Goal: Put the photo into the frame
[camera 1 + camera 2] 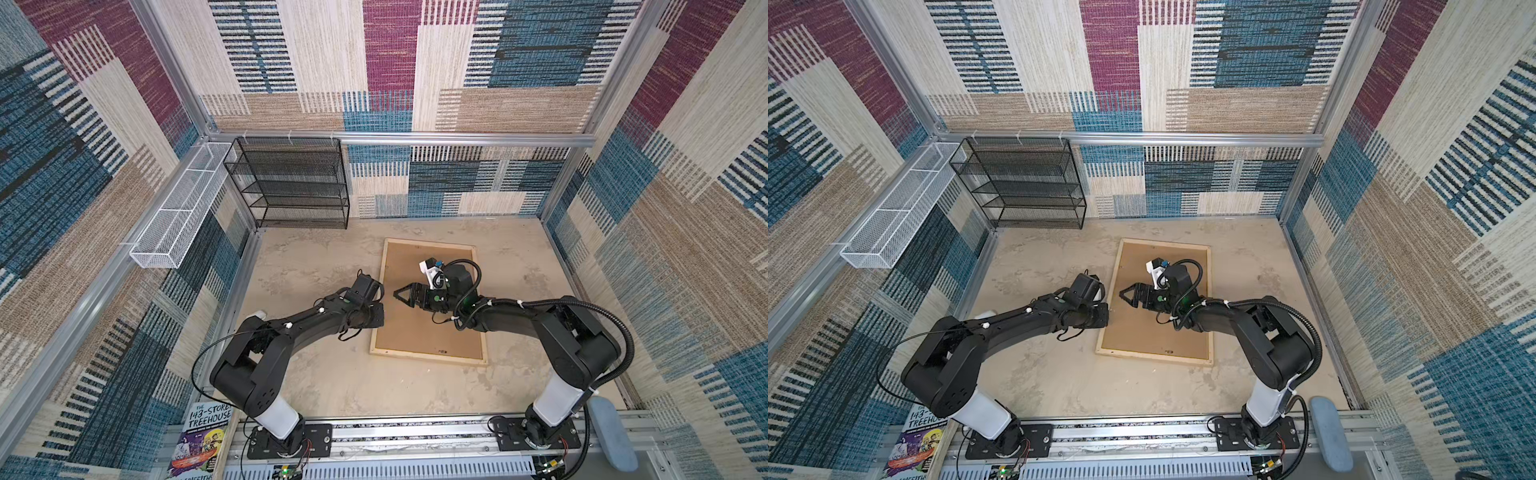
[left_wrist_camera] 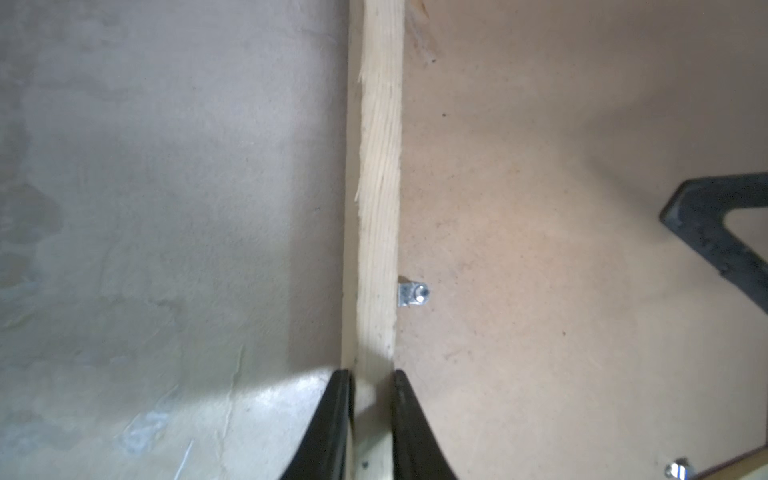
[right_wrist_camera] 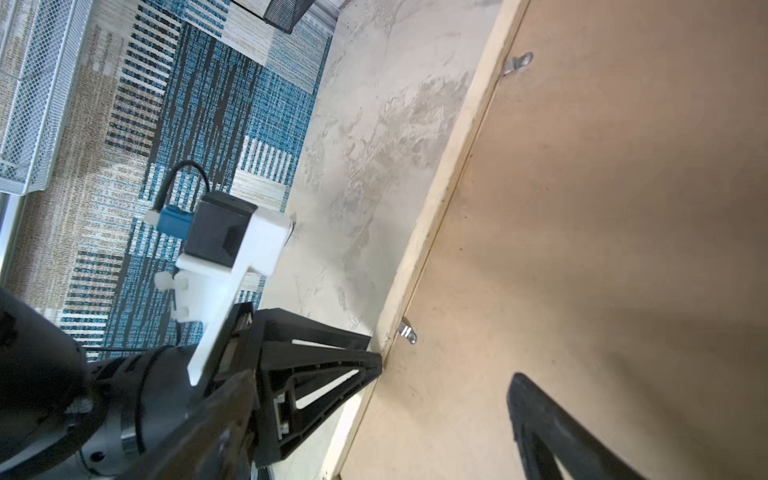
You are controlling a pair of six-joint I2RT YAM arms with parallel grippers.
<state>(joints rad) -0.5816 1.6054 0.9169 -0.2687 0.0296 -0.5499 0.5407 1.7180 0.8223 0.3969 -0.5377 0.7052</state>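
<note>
Eyes on the frame (image 1: 428,357): it lies flat, back side up, in the middle of the table (image 1: 311,291), with the brown backing board (image 1: 415,332) sitting inside its 4 pale wood strips. The photo I cannot see anywhere. It may be under the board, but I can't tell.

My left gripper (image 2: 372,374) is loosening around the frame's left strip, 1 finger outside the wood and 1 inside against the board. The right gripper (image 1: 401,296) hangs released over the board with nothing in it, pointing toward the left one.

Handling, as I judge it: the frame looks light and stiff along each strip, but thin enough to twist if I lift it by 1 side alone. The grain in the left wrist view looks rough and splintery, so it shouldn't slip. A mid-strip hold, clear of the small metal tab (image 2: 413,294), seems the safe place. The board looks thin and smooth, hard to pinch flat, easier by an edge. There are 2 tabs along that strip in the right wrist view, the nearer tab (image 3: 407,330) just beside the left gripper.

Writing: nothing on the frame or board. A book (image 1: 203,419) at the near left edge reads "143-STORE… TREEHOUSE".
</note>
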